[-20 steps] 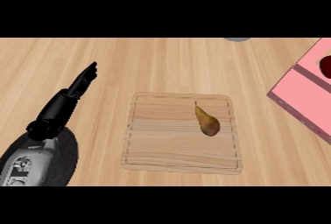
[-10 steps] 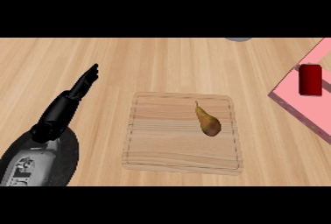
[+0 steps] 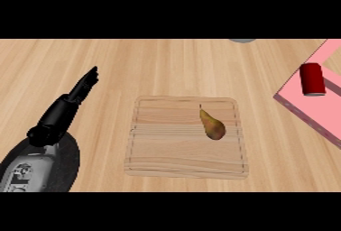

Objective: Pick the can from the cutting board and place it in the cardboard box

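By the worktop's (image 3: 166,63) left edge the left hand (image 3: 83,86) rests with fingers straight and together, holding nothing. The cutting board (image 3: 180,153) lies mid-worktop toward the near edge, a pear (image 3: 212,125) on its far right part. At the right edge the red can (image 3: 311,79) lies on its side in the pink box (image 3: 313,108), near the box's far edge.

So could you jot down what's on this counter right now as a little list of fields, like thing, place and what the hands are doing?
counter: light wooden top
cutting board: pale wooden rectangle, centre
on board: brown pear, right of middle
can: red cylinder, lying in the box
box: pink open container, right edge
left hand: black, fingers straight, over bare counter left of board, holding nothing
right hand: not in view
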{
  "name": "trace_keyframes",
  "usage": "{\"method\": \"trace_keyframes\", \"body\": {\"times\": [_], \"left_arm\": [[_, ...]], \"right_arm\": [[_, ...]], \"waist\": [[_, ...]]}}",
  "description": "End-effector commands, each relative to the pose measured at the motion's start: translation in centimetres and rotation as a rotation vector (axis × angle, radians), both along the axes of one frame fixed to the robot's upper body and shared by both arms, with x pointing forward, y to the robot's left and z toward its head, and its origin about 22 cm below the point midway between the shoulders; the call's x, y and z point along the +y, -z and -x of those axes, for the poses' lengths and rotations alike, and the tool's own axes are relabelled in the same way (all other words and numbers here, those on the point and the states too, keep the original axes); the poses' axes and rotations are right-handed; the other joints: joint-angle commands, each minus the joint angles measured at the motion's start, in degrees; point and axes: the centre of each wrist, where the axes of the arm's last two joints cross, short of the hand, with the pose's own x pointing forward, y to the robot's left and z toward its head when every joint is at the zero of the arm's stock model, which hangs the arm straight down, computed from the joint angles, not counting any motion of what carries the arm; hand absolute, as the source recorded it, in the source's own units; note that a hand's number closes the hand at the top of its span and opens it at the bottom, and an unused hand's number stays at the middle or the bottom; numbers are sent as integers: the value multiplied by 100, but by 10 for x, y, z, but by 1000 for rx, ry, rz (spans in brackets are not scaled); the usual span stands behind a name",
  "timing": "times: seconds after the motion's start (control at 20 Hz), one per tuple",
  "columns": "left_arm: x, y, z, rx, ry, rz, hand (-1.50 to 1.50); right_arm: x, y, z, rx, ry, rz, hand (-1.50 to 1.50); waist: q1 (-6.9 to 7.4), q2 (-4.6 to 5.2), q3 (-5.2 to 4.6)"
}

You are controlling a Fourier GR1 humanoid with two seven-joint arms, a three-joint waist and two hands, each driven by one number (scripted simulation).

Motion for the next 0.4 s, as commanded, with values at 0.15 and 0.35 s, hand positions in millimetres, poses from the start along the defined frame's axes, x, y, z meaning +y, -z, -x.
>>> {"method": "trace_keyframes", "body": {"times": [0.15,0.35], "left_arm": [[0,0,3,-17,15,6,0],[-18,3,-3,-17,24,-4,0]], "right_arm": [[-32,2,19,-99,198,-435,-150],[-51,0,36,-159,282,-460,-150]], "waist": [[106,54,0],[146,88,7]]}}
